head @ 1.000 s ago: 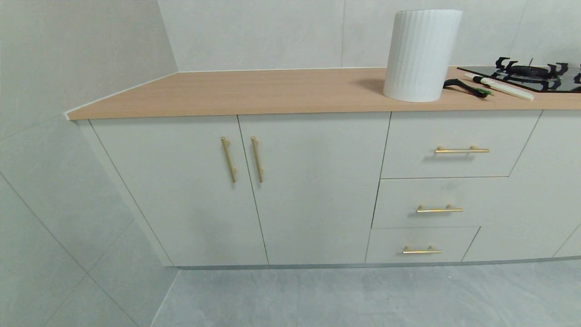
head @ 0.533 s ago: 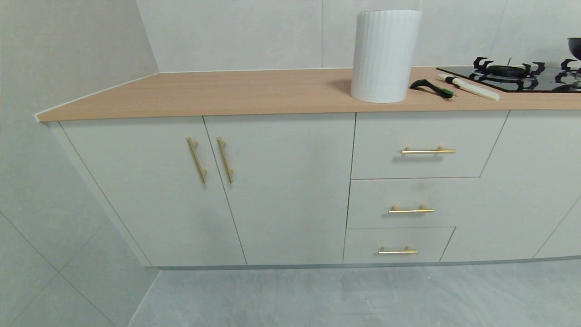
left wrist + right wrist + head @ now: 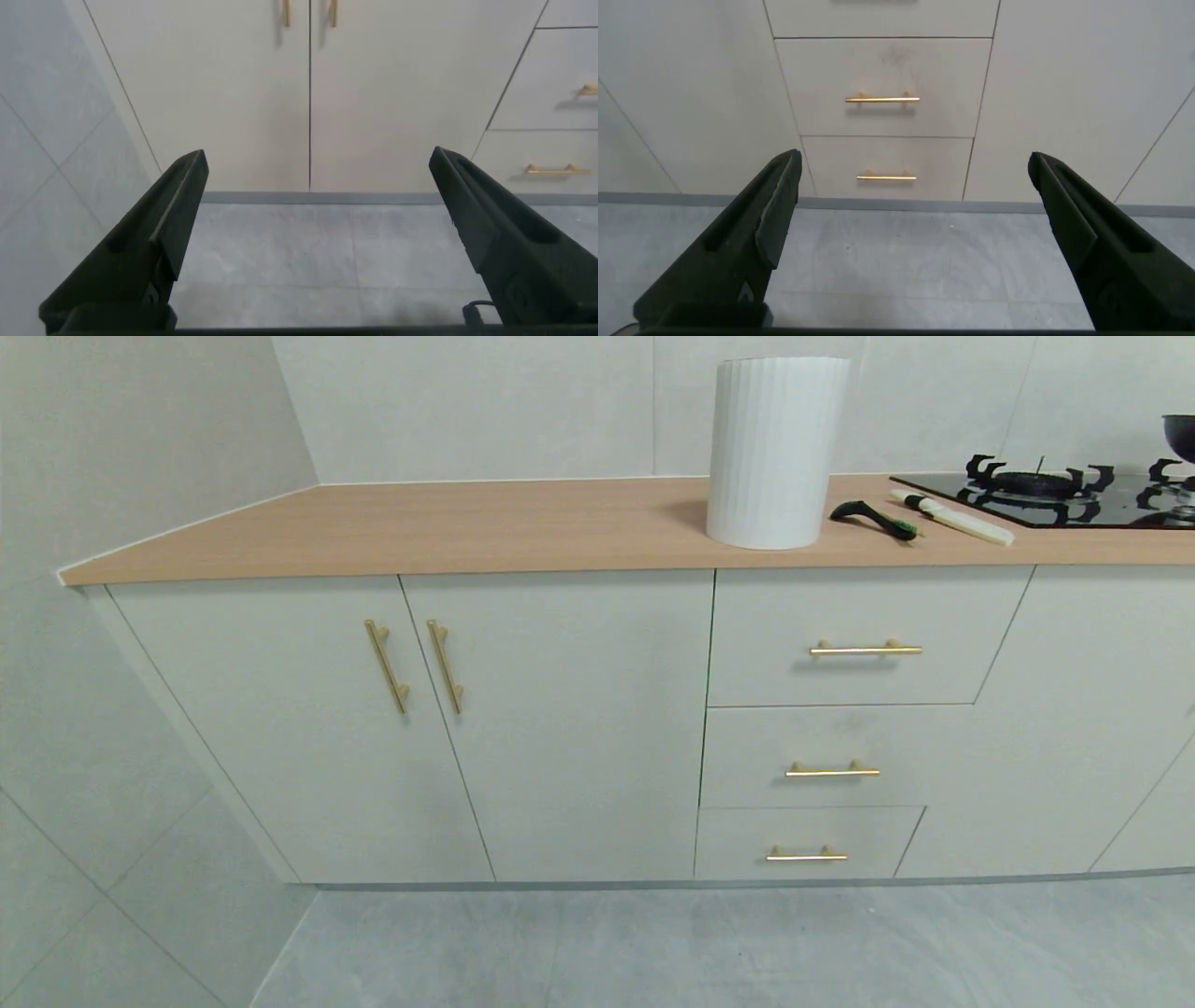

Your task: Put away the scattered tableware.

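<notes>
so yeah, the left gripper and the right gripper both hang low side by side, pointing forward and about level, jaws spread wide apart on each one

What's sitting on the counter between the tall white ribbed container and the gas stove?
In the head view, two utensils lie there: a black-handled tool with a green tip near the container, and a cream-coloured utensil beside the stove.

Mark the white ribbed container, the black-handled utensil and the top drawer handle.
white ribbed container (image 3: 775, 448), head view, middle of its side.
black-handled utensil (image 3: 868, 513), head view, handle.
top drawer handle (image 3: 865, 651), head view, middle of the bar.
</notes>
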You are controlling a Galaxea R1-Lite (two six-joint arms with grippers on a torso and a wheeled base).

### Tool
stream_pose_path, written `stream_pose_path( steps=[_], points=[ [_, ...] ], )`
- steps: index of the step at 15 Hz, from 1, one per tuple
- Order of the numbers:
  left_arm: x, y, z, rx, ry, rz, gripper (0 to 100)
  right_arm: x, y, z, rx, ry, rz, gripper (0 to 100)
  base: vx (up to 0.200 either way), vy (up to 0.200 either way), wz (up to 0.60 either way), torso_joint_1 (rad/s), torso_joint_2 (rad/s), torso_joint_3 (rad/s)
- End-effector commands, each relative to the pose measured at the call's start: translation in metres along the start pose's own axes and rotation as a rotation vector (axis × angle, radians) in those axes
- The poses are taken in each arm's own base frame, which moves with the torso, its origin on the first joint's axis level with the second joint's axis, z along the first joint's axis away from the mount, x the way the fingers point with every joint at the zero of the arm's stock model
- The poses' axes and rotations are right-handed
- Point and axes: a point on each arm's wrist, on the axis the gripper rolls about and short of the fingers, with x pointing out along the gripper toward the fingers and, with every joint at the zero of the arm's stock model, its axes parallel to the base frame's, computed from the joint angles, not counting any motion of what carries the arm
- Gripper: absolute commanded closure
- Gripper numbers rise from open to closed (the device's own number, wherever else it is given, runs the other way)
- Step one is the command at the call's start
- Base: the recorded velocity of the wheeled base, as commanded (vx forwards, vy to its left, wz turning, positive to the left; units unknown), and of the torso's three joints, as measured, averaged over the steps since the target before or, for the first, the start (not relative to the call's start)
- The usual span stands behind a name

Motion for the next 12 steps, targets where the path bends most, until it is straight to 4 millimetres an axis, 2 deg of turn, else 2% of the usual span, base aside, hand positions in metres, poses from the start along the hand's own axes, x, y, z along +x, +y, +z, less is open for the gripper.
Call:
stream_pose_path(
  steps=[1, 4, 12],
  points=[
    [0.0, 0.0, 0.0, 0.001, 0.0, 0.002, 0, 0.0001, 0.0, 0.0001, -0.001, 0.001, 0.001, 0, 0.0, 0.0, 0.0, 0.0, 0.0, 0.0],
    [0.0, 0.0, 0.0002, 0.002, -0.002, 0.002, 0, 0.0001, 0.0, 0.0001, -0.001, 0.001, 0.001, 0, 0.2, 0.0, 0.0, 0.004, 0.0, 0.001],
    [0.0, 0.0, 0.0002, -0.002, -0.002, 0.002, 0, 0.0001, 0.0, 0.0001, 0.002, 0.001, 0.001, 0, 0.0, 0.0, 0.0, 0.0, 0.0, 0.0]
  ],
)
